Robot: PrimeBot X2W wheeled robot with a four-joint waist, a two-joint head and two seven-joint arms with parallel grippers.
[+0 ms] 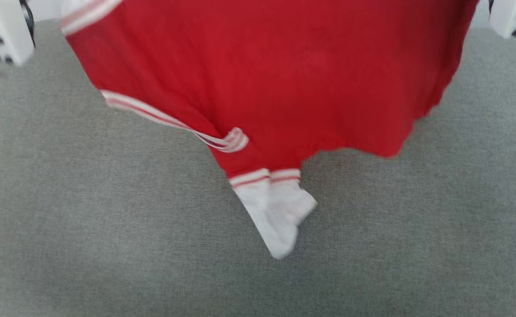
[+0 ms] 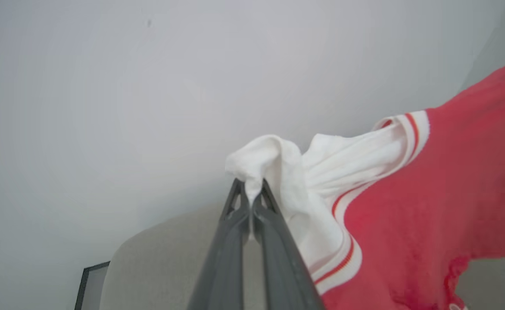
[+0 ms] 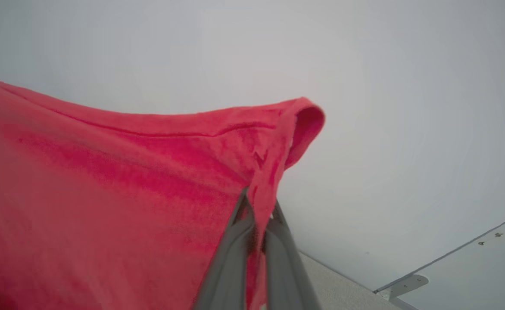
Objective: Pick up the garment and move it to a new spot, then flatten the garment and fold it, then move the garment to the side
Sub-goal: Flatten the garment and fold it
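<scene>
The garment [image 1: 284,79] hung between the left gripper [image 2: 252,196] and the right gripper [image 3: 259,206] — over the surface [image 1: 108,242], one sleeve [image 1: 280,211] lowest, near the middle.

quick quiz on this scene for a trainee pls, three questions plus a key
1. True or false: the garment lies spread flat with no gripper holding it.
2. What does the left gripper pinch? A. red hem B. white sleeve C. striped collar
3. Fill in: the right gripper is shut on ___ fabric.
Key: 1 false, both grippers hold it up; 2 B; 3 red.
</scene>
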